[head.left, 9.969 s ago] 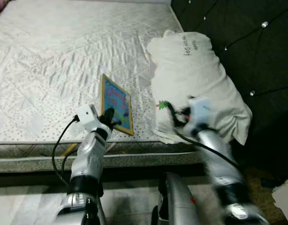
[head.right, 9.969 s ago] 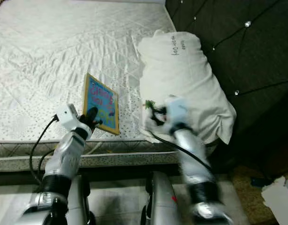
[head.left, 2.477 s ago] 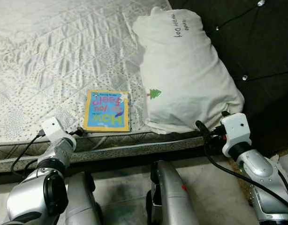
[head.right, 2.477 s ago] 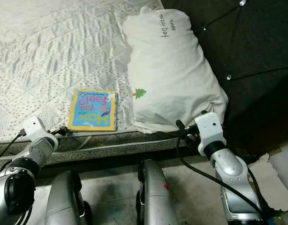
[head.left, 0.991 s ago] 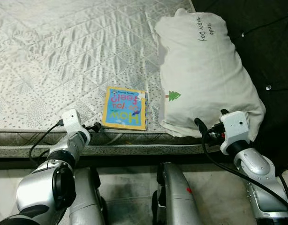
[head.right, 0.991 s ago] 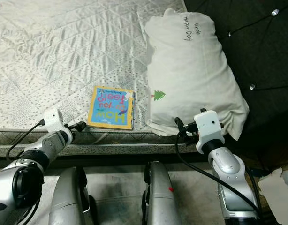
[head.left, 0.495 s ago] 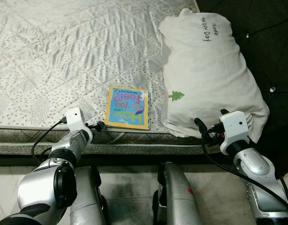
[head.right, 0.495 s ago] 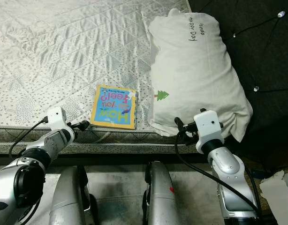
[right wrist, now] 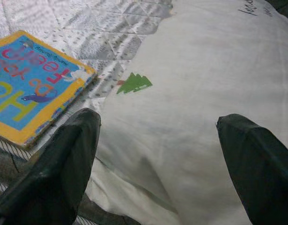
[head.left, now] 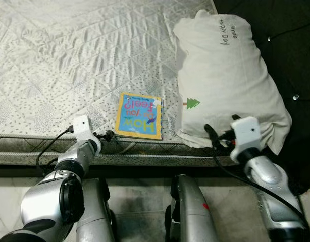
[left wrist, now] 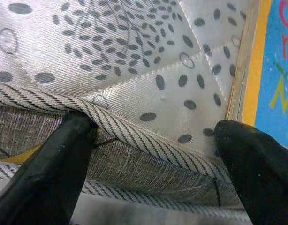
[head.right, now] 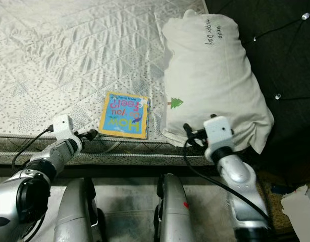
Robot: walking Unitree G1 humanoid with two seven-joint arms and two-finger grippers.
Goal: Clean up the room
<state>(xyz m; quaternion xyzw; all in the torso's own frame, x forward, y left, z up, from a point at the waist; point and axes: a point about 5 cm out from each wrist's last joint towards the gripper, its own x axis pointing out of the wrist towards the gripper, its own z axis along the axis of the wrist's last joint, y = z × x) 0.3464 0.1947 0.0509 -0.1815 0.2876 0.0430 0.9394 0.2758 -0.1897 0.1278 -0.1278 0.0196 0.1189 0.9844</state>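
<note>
A children's book (head.left: 140, 122) with a yellow border and blue cover lies flat near the front edge of the quilted white mattress (head.left: 69, 60). To its right a white pillow (head.left: 228, 75) with a small green tree print rests against the headboard side. My left gripper (head.left: 107, 135) is open at the mattress edge just left of the book; in the left wrist view its fingers (left wrist: 50, 178) straddle the mattress seam and the book (left wrist: 273, 70) lies beside them. My right gripper (head.left: 213, 136) is open at the pillow's near end, with the pillow (right wrist: 191, 108) between its fingers.
A dark tufted headboard (head.left: 291, 35) rises on the right. Below the mattress edge are the bed's side band (head.left: 145, 160) and a pale floor (head.right: 124, 201). A white scrap (head.right: 299, 199) lies on the floor at the far right.
My right arm has shifted a little left and forward, toward the pillow's near end. The left arm has moved down to the mattress edge beside the book.
</note>
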